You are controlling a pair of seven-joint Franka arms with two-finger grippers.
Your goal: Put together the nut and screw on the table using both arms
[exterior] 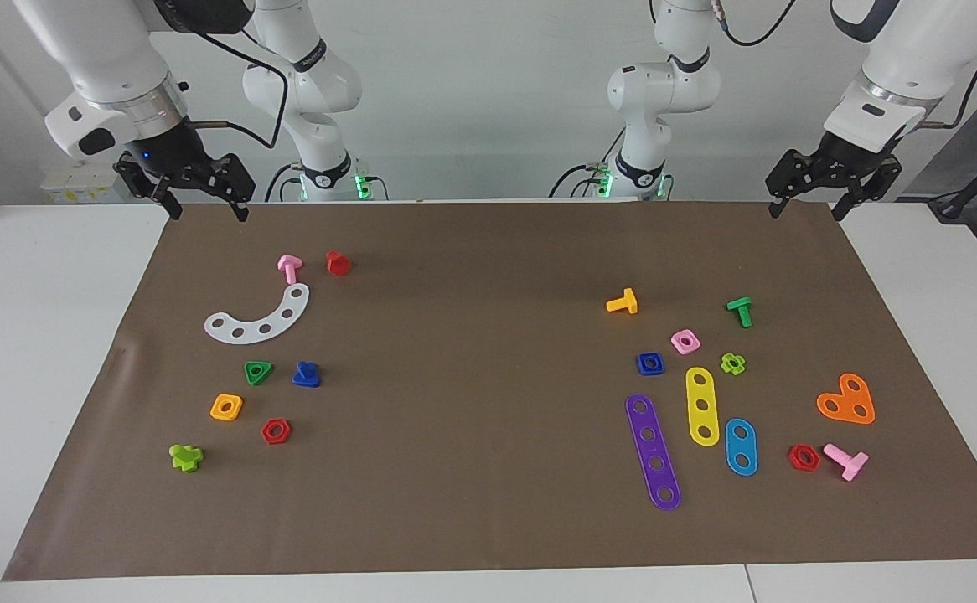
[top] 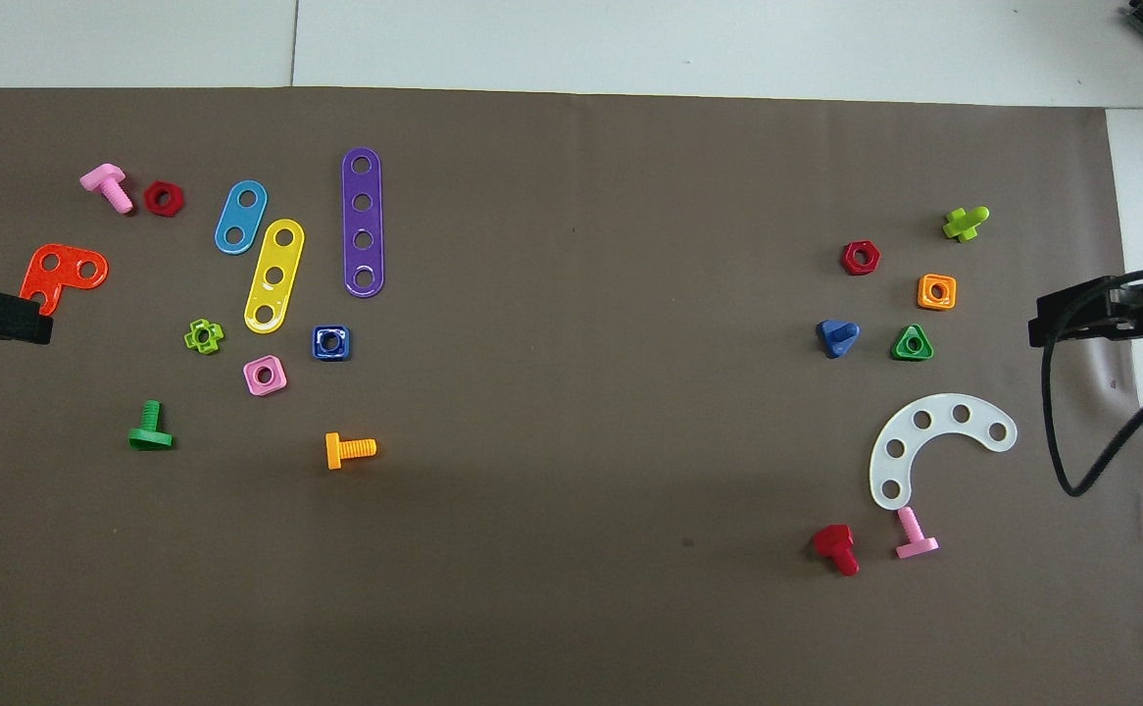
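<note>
The dark-blue square nut [exterior: 649, 363] [top: 331, 342] lies flat on the brown mat [exterior: 488, 502] toward the left arm's end of the table [exterior: 53, 352], beside a pink square nut [exterior: 685, 341]. The dark-blue screw [exterior: 306, 374] [top: 837, 337] with its triangular head rests toward the right arm's end, beside a green triangular nut [exterior: 258, 372]. My left gripper [exterior: 807, 211] hangs open and holds nothing over the mat's corner by its own base. My right gripper [exterior: 208, 213] hangs open and holds nothing over the mat's edge by its base. Both are well apart from the parts.
Around the nut lie purple [exterior: 653, 452], yellow [exterior: 702, 406] and blue [exterior: 741, 446] hole plates, an orange plate [exterior: 847, 400], and orange [exterior: 622, 302] and green [exterior: 740, 311] screws. Around the screw lie a white curved plate [exterior: 261, 316], an orange nut [exterior: 226, 407] and a red nut [exterior: 276, 430].
</note>
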